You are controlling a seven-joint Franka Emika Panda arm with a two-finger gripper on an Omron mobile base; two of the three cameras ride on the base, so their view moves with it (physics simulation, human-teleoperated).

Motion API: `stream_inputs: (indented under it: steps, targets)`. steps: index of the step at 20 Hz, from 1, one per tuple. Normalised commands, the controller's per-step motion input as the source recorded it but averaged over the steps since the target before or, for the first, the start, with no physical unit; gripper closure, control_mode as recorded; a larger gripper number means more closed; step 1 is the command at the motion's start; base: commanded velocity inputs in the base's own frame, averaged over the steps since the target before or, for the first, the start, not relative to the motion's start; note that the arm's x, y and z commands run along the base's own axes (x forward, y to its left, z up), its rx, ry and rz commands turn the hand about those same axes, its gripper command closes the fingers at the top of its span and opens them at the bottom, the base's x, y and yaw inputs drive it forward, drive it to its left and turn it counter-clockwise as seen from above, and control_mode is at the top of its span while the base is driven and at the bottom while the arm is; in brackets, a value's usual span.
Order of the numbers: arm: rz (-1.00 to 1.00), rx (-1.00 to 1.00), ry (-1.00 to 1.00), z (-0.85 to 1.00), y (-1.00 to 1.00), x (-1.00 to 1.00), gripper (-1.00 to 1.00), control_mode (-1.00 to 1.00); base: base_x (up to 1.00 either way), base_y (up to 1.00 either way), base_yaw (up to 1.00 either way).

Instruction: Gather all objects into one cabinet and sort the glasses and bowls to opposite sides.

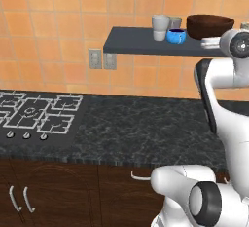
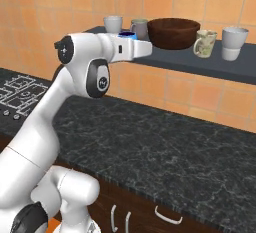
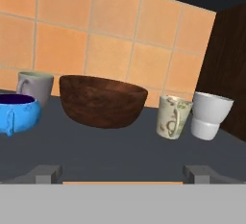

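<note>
Up on the dark slate shelf (image 2: pixel 210 63) against the orange tile wall, all the tableware stands in one row. From the hand view, the small blue bowl (image 3: pixel 17 113) sits at the left end, just in front of a pale cup (image 3: pixel 34 86). Next comes the big brown bowl (image 3: pixel 103 100), close beside the blue one but with a sliver of shelf between them. Right of it stands the beige patterned mug (image 3: pixel 172 116), near the bowl's rim yet apart from it, and just beside the mug a pale grey-white cup (image 3: pixel 210 114), the two nearly touching. Beyond that cup a dark wooden panel (image 3: pixel 230 69) closes off the shelf's end.

In the right base view another pale cup (image 2: pixel 113 24) stands at the far left of the shelf, with a greyer one (image 2: pixel 139 27) between it and the brown bowl.

The row keeps toward the wall, leaving a bare strip of board along the front edge. The gripper (image 3: pixel 125 172) hangs level with that edge, its fingertips (image 3: pixel 45 172) spread wide apart and holding nothing.

Below, the black speckled counter (image 1: pixel 146 128) runs wide under the shelf, with the stove (image 1: pixel 34 114) at its left end.
</note>
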Motion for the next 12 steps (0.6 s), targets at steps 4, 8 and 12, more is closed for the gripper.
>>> stream_inputs:
  steps: [4, 8, 12]
  targets:
    - [-0.02, 0.0, -0.03, 0.04, -0.33, -0.45, -1.0, -1.0, 0.0, 0.0, 0.0]
    - [-0.02, 0.0, -0.01, 0.0, -0.09, -0.13, -1.0, -1.0, 0.0, 0.0, 0.0]
    - [0.0, 0.0, 0.0, 0.0, -0.04, 0.0, -1.0, -1.0, 0.0, 0.0, 0.0]
